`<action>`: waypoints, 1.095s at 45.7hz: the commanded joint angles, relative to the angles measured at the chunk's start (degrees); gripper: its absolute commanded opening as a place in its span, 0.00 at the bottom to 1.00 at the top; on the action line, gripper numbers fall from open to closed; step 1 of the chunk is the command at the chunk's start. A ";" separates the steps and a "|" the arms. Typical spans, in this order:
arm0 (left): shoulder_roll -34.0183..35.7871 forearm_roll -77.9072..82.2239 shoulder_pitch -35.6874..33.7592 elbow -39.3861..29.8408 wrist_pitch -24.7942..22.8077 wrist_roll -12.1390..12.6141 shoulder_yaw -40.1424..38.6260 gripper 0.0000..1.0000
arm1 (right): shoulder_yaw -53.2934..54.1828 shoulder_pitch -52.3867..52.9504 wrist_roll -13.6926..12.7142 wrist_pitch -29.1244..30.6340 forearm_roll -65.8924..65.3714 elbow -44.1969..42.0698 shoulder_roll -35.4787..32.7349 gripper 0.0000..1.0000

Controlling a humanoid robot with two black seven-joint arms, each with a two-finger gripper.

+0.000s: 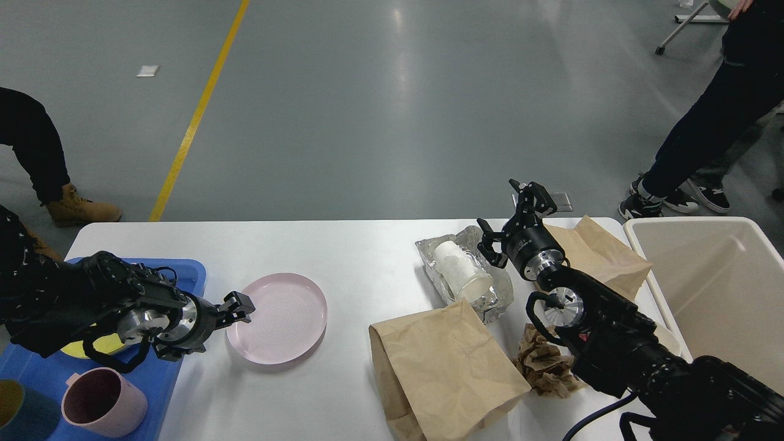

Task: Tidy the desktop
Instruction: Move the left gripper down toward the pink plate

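At the pink plate's [277,318] left rim, left gripper [237,308] hovers wide open. Right gripper [517,217] hovers spread above foil-wrapped cup [463,272]. Desktop [343,251] spans the foreground, white; grey floor [392,104] with yellow line [197,113] beyond.

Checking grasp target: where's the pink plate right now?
Head view: pink plate lies flat on the desktop, left of centre, just right of the blue tray, with the left gripper at its left rim.
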 commanded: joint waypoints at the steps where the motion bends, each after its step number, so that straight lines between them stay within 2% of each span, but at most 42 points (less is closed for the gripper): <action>1: -0.12 0.03 0.38 0.15 0.96 0.01 -1.09 0.93 | 0.00 0.00 0.00 0.00 0.00 0.00 0.00 1.00; 15: -0.48 0.38 4.16 3.31 1.57 0.28 -2.23 0.92 | 0.00 0.00 0.00 0.00 0.00 0.00 0.00 1.00; 27: -0.48 0.55 5.04 3.66 1.22 0.28 -3.20 0.85 | 0.00 0.00 0.00 0.00 0.00 0.00 0.00 1.00; 40: -0.48 1.08 5.04 3.66 -0.98 0.36 -3.12 0.64 | 0.00 0.00 0.00 0.00 0.00 0.00 0.00 1.00; 50: -0.48 1.43 5.04 4.28 -5.63 0.63 -3.12 0.44 | 0.00 0.00 0.00 0.00 0.00 0.00 0.00 1.00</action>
